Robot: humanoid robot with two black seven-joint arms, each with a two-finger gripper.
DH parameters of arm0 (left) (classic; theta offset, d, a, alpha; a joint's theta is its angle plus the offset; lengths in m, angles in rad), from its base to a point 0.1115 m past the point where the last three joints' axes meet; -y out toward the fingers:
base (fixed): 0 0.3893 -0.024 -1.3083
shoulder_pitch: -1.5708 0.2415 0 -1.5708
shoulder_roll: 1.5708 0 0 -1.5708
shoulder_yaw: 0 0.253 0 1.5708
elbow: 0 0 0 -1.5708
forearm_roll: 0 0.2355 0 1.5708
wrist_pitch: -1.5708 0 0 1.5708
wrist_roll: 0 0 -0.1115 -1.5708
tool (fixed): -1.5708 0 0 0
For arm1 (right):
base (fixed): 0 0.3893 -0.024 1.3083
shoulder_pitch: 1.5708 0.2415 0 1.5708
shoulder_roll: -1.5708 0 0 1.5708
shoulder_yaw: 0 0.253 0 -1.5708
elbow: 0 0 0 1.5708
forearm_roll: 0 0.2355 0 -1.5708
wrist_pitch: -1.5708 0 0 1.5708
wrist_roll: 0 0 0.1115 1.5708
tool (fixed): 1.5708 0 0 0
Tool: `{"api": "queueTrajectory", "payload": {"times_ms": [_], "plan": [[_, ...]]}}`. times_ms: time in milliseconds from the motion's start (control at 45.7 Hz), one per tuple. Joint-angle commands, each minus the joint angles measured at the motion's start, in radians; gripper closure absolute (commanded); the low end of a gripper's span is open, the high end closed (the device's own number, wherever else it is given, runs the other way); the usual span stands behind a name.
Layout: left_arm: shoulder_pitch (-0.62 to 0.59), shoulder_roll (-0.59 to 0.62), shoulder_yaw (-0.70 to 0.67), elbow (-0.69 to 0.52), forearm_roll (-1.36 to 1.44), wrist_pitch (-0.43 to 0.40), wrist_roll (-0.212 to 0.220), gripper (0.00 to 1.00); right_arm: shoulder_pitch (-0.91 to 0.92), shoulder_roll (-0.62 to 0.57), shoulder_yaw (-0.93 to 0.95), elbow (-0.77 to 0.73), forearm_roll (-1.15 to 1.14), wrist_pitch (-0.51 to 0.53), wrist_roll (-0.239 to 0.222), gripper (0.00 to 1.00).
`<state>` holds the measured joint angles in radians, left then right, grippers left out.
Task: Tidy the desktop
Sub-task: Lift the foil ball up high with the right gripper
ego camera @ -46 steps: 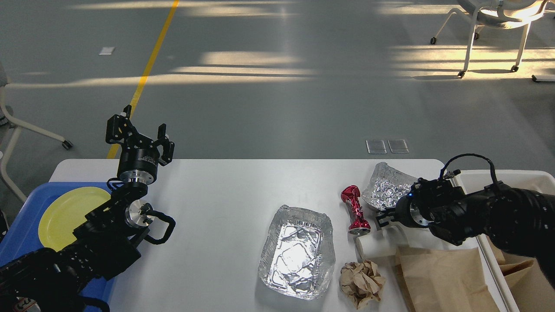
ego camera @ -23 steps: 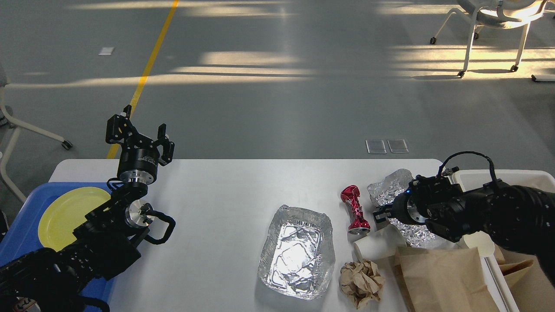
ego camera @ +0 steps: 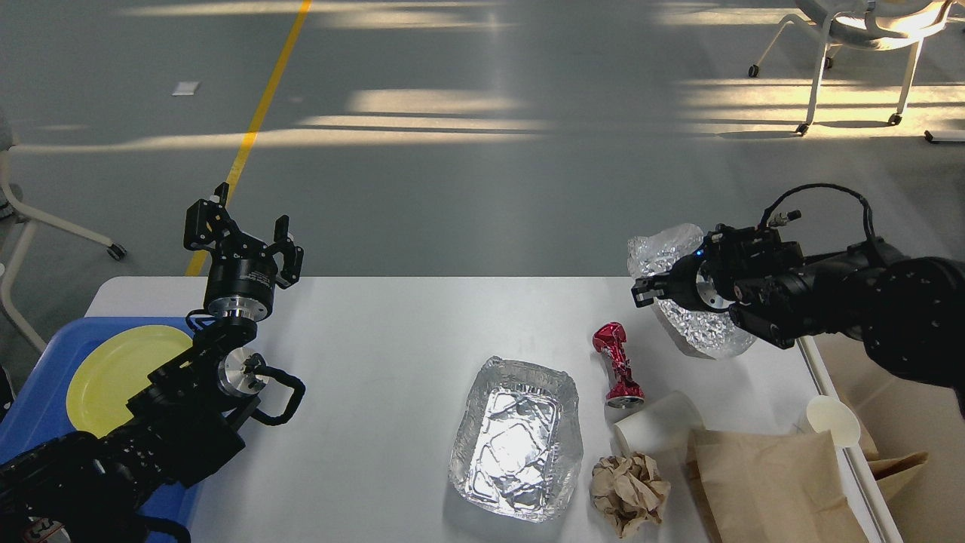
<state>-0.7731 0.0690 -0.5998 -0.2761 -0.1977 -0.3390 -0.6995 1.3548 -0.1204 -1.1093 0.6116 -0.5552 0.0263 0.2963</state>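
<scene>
Head view: my right gripper [ego camera: 647, 290] has a crumpled foil tray [ego camera: 690, 317] lifted above the far right corner of the desktop [ego camera: 392, 339].

The right gripper's fingers look closed on the foil's left rim, though they are small and dark; the foil hangs tilted, its long side running down and right toward the bin side, and I judge the coming move is a lift high up, beyond the desktop's far edge. My left gripper [ego camera: 241, 234], fingers spread and holding nothing, stands well apart at the desktop's far left corner, so the right arm is the nearer. A second ago the foil lay on the desktop beside the red crushed can [ego camera: 618, 363]; since then it has been raised clear, uncovering the paper cup [ego camera: 657, 431].
</scene>
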Motion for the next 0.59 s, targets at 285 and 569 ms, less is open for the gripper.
{"api": "queueTrajectory", "payload": {"times_ms": [285, 569], "plan": [[0.0, 0.0, 0.0, 0.0, 0.0, 0.0, 0.0, 0.03, 0.424, -0.097, 0.013, 0.031, 0.241, 0.417, 0.122, 1.0], [0.0, 0.0, 0.0, 0.0, 0.0, 0.0, 0.0, 0.03, 0.704, -0.183, 0.124, 0.072, 0.259, 0.776, 0.135, 1.0]]}}
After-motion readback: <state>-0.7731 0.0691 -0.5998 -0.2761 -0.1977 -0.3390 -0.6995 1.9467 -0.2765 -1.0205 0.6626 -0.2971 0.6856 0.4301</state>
